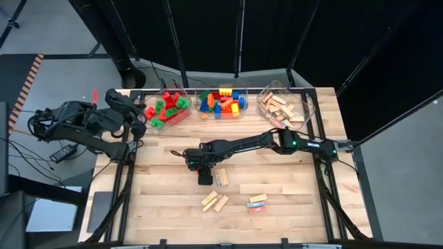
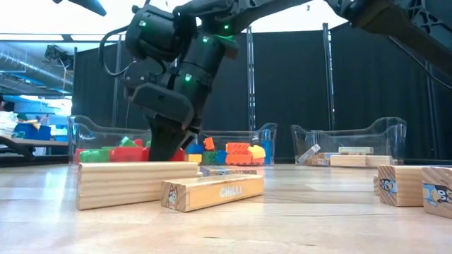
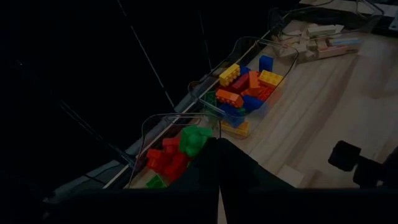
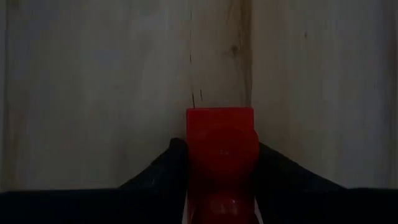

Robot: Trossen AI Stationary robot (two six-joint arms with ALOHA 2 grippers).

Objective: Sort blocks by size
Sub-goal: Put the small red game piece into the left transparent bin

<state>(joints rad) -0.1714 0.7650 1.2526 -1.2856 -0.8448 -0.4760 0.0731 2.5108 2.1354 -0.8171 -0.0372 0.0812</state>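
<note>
The right gripper (image 4: 219, 163) is clenched on a red block (image 4: 220, 149) low over the table's (image 1: 159, 200) middle, with 2 tan bars (image 1: 221, 178) just beside it to the right. Nearer lie 6 more wooden bars (image 1: 215, 201); along the far edge 3 clear bins (image 1: 304, 104) hold sorted blocks. The left gripper (image 3: 219, 186) is closed, parked at the far left.

Three clear bins (image 1: 168, 111); wooden table (image 1: 166, 200)
</note>
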